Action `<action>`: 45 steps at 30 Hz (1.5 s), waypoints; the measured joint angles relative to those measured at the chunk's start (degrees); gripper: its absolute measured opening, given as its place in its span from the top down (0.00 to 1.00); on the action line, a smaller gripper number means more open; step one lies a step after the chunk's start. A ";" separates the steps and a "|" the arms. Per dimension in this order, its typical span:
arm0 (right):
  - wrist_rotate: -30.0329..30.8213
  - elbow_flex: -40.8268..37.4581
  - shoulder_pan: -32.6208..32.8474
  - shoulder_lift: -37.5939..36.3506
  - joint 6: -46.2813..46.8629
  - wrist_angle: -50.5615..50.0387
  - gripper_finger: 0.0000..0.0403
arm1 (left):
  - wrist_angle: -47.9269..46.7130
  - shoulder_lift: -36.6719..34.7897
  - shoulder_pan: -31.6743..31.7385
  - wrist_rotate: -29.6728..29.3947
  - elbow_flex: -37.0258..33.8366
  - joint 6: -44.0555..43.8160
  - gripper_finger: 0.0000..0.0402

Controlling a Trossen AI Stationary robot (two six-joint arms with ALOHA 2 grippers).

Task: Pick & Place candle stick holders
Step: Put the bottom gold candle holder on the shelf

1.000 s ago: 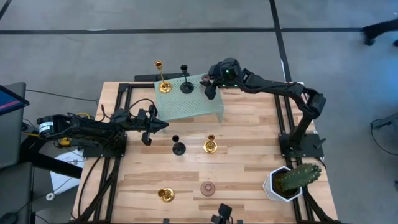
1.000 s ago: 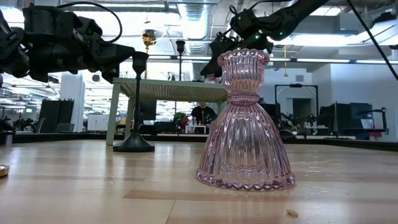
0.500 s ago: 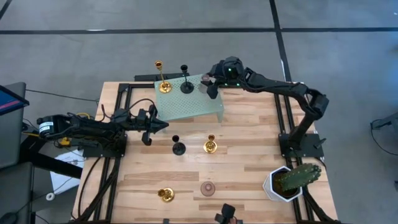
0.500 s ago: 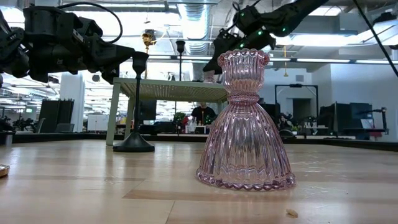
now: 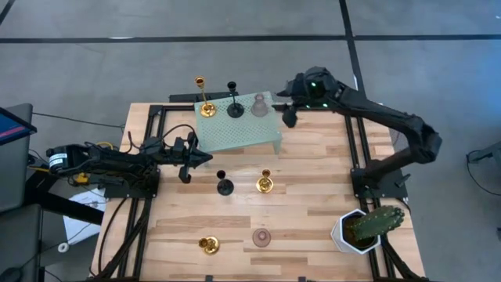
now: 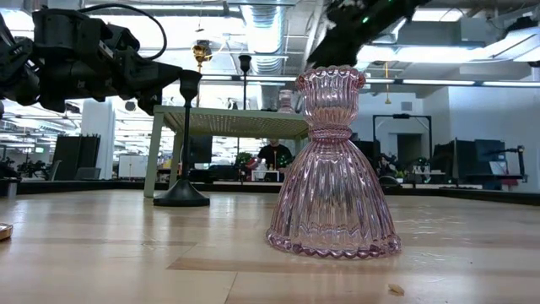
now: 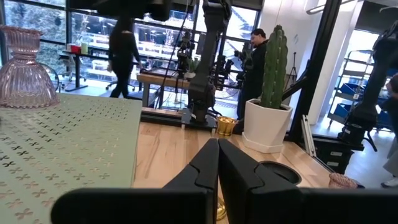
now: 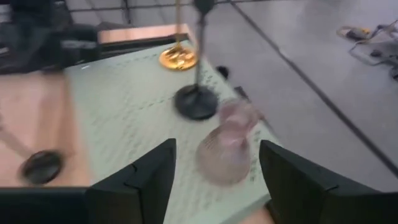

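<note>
High view showed the right gripper (image 5: 286, 110), fingers spread and empty, beside the green shelf (image 5: 235, 135), where a pink holder (image 5: 258, 106) stood. Left gripper (image 5: 196, 157) waited over the surface, fingers closed. No writing was readable.

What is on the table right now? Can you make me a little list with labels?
raised green platform: holds a tall gold holder, a tall black holder and a pink glass holder
wooden table: black holder, two gold holders, second pink holder
corner: cactus
right gripper: open, beside platform
left gripper: shut, waiting at left edge
</note>
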 joint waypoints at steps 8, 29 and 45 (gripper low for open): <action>-0.19 0.02 8.01 -6.45 1.07 -18.56 0.62 | -0.32 0.00 0.13 0.07 0.00 2.86 0.98; 7.80 -7.69 29.47 -4.67 -1.97 -13.94 1.00 | -7.81 -2.53 -4.88 1.99 0.02 5.67 0.99; 8.16 -23.96 29.79 -12.94 5.61 3.36 1.00 | -14.20 -12.46 -13.07 0.24 0.00 3.90 0.99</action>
